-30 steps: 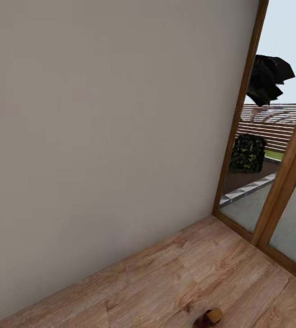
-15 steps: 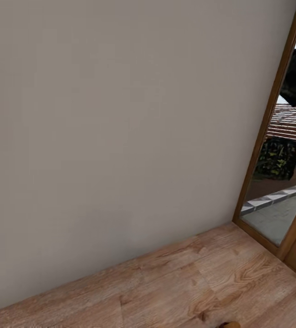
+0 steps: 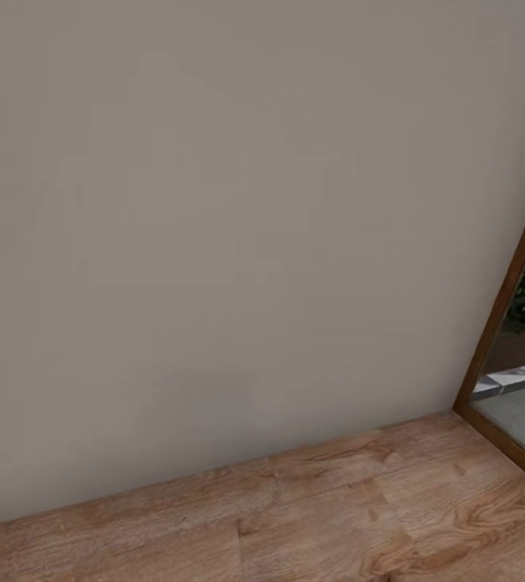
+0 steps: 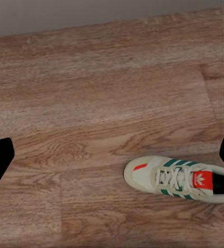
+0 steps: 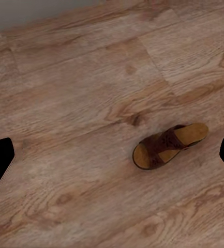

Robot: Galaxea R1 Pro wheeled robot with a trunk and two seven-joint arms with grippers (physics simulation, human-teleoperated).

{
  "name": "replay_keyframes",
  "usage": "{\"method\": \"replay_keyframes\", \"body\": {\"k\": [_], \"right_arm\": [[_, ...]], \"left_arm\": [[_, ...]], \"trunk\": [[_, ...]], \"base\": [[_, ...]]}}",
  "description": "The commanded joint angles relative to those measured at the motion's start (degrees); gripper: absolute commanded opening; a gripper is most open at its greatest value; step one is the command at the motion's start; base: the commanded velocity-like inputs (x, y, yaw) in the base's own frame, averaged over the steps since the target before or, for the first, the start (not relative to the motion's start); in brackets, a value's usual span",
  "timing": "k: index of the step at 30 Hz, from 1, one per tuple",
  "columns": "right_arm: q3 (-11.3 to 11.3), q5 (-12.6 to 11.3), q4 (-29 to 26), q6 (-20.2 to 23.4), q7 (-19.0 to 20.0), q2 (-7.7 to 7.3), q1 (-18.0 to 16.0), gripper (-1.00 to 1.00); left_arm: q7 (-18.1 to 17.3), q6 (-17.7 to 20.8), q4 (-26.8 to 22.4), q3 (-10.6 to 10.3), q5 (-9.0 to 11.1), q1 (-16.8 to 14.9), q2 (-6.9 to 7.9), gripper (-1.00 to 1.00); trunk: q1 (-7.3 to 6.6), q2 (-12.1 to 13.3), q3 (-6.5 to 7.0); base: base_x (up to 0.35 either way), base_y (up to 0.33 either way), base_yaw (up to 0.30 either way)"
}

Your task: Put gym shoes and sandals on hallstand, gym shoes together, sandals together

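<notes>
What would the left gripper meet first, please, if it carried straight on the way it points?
Probably bare light brown wood-plank floor; the white sneaker with green stripes lies off to one side of the open left gripper.

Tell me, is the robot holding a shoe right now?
No. Both grippers are open and empty. The gym shoe and the sandal lie on the corridor floor, untouched.

Wood floor (image 4: 91, 103): 1 gym shoe (image 4: 181, 179), 1 sandal (image 5: 168, 146), apparently flat.
</notes>
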Motion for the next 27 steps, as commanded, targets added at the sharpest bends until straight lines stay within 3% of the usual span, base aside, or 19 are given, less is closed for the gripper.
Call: {"method": "replay_keyframes", "body": {"k": [1, 7, 13, 27], "right_arm": [[0.1, -0.6, 0.0, -0.2, 0.0, -0.02, 0.0, 1.0], [0.1, -0.6, -0.1, -0.2, 0.0, -0.02, 0.0, 1.0], [0.0, -0.6, -0.2, -0.2, 0.1, -0.02, 0.0, 1.0], [0.2, -0.5, 0.0, -0.3, 0.1, -0.15, 0.0, 1.0]], "left_arm": [[0.0, -0.2, 0.1, 0.1, 0.0, -0.1, -0.01, 1.0], [0.0, -0.2, 0.1, 0.1, 0.0, -0.1, -0.01, 1.0], [0.0, -0.2, 0.1, 0.0, 0.0, -0.1, -0.01, 1.0], [0.0, -0.2, 0.1, 0.0, 0.0, -0.1, -0.07, 1.0]], "trunk": [[0.0, 0.0, -0.06], [0.0, 0.0, -0.06], [0.0, 0.0, -0.06], [0.0, 0.0, -0.06]], "base": [[0.0, 0.0, 0.279], [0.0, 0.0, 0.247], [0.037, -0.079, 0.062], [0.081, -0.236, 0.006]]}}
